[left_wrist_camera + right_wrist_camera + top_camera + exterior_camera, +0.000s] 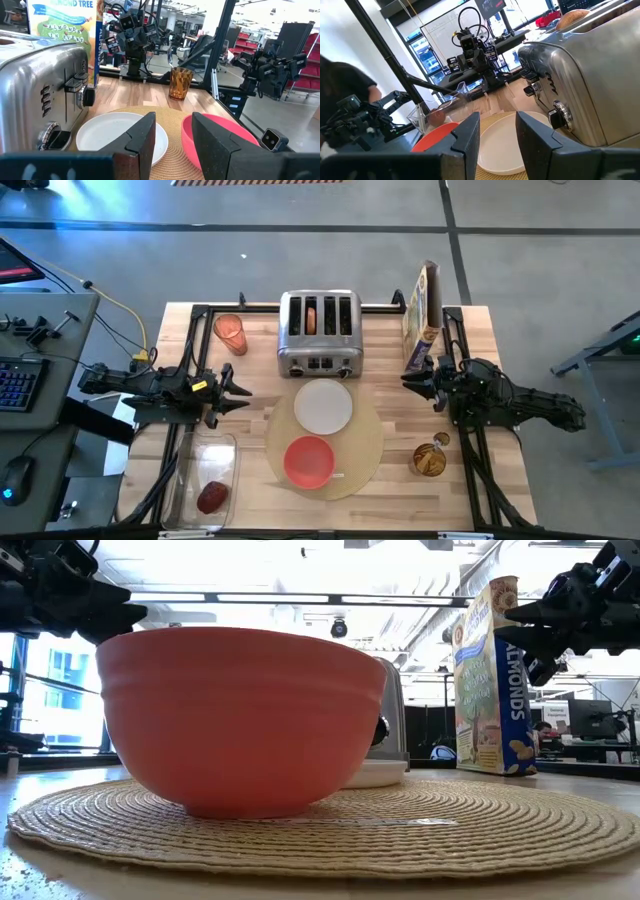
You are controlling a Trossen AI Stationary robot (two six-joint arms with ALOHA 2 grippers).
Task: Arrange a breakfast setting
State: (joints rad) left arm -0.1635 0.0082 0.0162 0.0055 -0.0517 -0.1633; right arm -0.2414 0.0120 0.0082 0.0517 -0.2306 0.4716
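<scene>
Both arms reach inward from opposite sides, held level. The left hand (pixel 243 392) and the right hand (pixel 412 376) hover with fingers parted, holding nothing.

Toast (pixel 311 317) mostly sunk in toaster (pixel 319 335) slot; spoon (pixel 338 475) standing in amber glass; fruit (pixel 211 497) blurred inside tub (pixel 205 480)

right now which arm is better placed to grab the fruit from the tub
Left. The dark red fruit lies in the clear tub on the left arm's side, just below the left gripper; the right gripper is across the placemat.
</scene>
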